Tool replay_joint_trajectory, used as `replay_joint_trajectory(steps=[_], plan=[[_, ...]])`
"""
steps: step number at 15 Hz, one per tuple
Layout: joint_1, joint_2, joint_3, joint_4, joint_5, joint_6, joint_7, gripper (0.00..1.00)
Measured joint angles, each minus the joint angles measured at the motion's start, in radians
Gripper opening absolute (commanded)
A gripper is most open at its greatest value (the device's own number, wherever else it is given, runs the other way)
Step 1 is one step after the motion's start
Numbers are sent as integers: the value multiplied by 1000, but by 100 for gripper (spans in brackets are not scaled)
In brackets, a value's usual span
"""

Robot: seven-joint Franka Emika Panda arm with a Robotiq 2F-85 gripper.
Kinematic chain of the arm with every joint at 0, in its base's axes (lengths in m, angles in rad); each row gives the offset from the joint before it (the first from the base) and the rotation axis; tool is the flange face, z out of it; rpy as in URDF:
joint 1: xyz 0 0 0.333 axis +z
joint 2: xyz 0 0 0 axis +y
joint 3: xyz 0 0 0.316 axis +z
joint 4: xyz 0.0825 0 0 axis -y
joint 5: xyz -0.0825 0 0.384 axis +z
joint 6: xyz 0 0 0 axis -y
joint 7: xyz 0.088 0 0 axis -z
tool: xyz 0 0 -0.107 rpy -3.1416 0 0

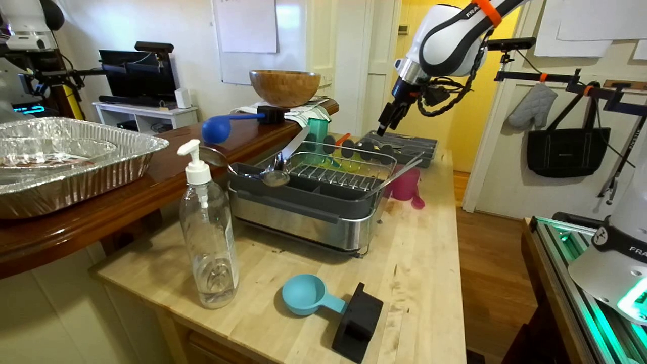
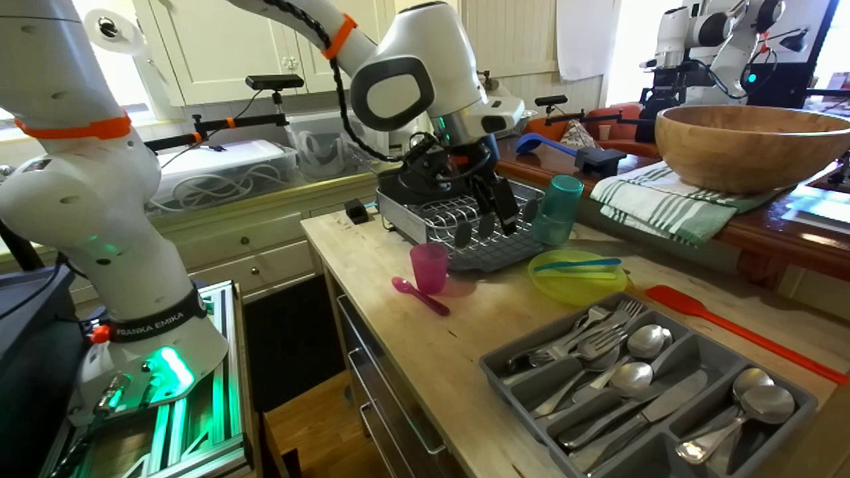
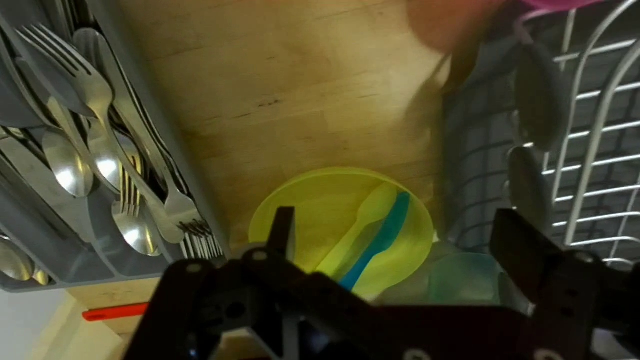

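Landmark: the yellow plate (image 3: 310,210); sides are as read in the wrist view. The gripper (image 3: 398,230) hangs over the plate, fingers spread wide, nothing held or touched.

Left of the plate: grey cutlery tray (image 3: 164,127). Possible fault: a finger landing on its wall, should a descent stray that way.

On the plate: yellow plastic spoon (image 3: 367,215), then blue plastic knife (image 3: 386,235) just to its right. Possible fault: both trapped together, because they lie close and almost parallel. Either could also skid on what looks a smooth surface.

Right of the plate: teal tumbler (image 3: 462,280), then dish rack (image 3: 580,205). The finger on this side appears in front of the rack's edge. Possible fault: a snagged wire or a toppled tumbler, caused by so wide a spread in a tight space.

Orientation: the blue plastic knife's long axis slants across the plate from lower left to upper right. Its broad end points at the upper-right rim, away from the tray; the handle runs down towards the gripper, which seems to hide its tip. The spoon slants likewise, bowl end uppermost.
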Motion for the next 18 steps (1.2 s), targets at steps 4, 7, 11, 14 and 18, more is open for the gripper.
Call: replay_joint_trajectory(steps=[4, 7, 11, 14, 18], plan=[[-14, 150, 2, 133, 25, 0, 71, 100], [-29, 235, 6, 220, 36, -1, 104, 100], [-35, 281, 7, 267, 36, -2, 117, 100], [-35, 282, 9, 270, 33, -2, 119, 100], [-39, 302, 27, 281, 33, 0, 117, 100]])
